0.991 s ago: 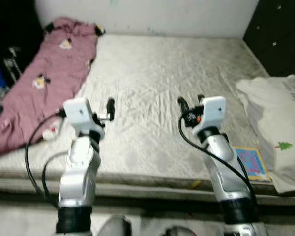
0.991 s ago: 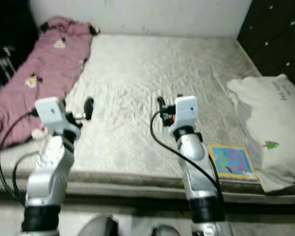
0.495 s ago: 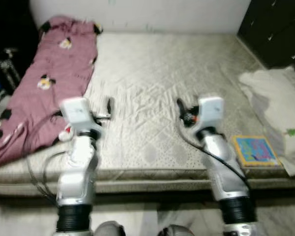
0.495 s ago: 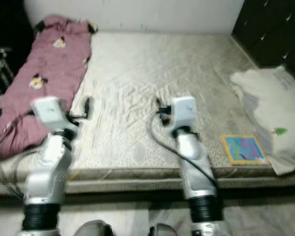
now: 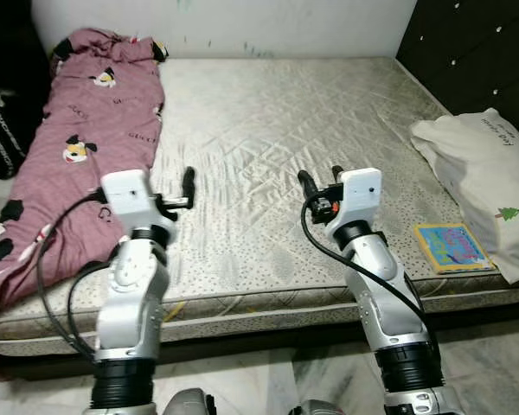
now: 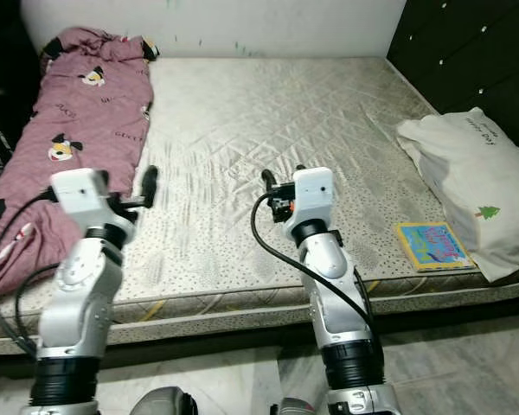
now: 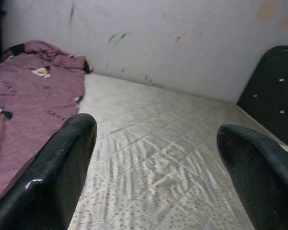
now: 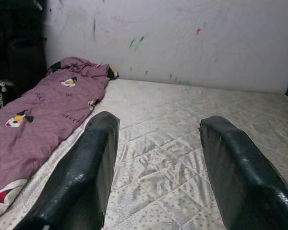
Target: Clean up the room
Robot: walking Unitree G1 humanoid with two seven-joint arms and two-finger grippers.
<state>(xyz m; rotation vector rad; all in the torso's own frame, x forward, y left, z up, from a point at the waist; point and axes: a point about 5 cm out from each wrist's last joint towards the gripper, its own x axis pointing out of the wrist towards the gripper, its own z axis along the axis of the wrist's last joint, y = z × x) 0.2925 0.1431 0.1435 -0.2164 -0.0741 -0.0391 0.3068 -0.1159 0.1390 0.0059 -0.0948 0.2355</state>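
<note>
Head views: pink blanket [image 5: 69, 147] along bed's [image 5: 268, 130] left edge, book [image 5: 450, 246] beside pillow [image 5: 484, 186] on right. Wrist views: scuffed wall [image 7: 182, 43]. Left gripper [image 7: 153, 177] and right gripper [image 8: 156, 177] fingers spread, holding nothing.

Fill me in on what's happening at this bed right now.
The robot stands at the edge of the mattress with both arms raised over it. The left pincer and right pincer are open and hold nothing. A pink blanket lies along the robot's left side of the bed; a white pillow and a colourful book lie on its right.
</note>
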